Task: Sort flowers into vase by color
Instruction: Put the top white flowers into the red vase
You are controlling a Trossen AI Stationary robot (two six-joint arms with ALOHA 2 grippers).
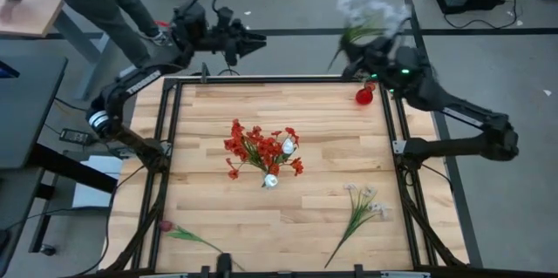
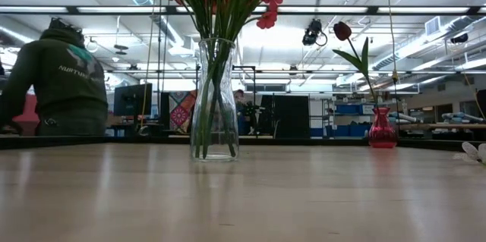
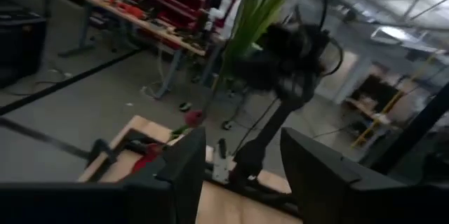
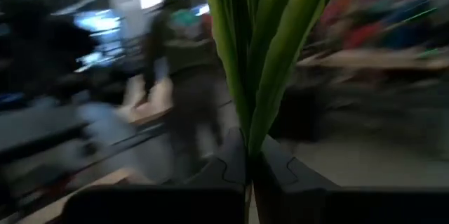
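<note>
My right gripper (image 1: 377, 50) is raised beyond the table's far right corner, shut on a bunch of white flowers (image 1: 370, 6) with green stems (image 4: 261, 55). Below it, a small red vase (image 1: 364, 96) stands near that corner and holds one dark tulip (image 2: 343, 30). A clear glass vase (image 2: 215, 98) at mid-table holds red flowers (image 1: 260, 148). A pale spray (image 1: 362, 207) lies on the near right of the table. A tulip bud (image 1: 179, 233) lies at the near left. My left gripper (image 1: 253, 44) hovers open past the far edge, holding nothing. My right gripper pinches several green stems (image 4: 249, 143) of the white bunch between its two fingers (image 4: 228, 168). The stems stand up out of the fingers, with the white blossoms above them. The bunch is lifted clear of the table.
The wooden table (image 1: 209, 208) is bordered by a black frame (image 1: 170, 139). A person in a dark hooded jacket (image 2: 61, 75) stands beyond the far left side. Bare wood lies between the clear vase and the red vase.
</note>
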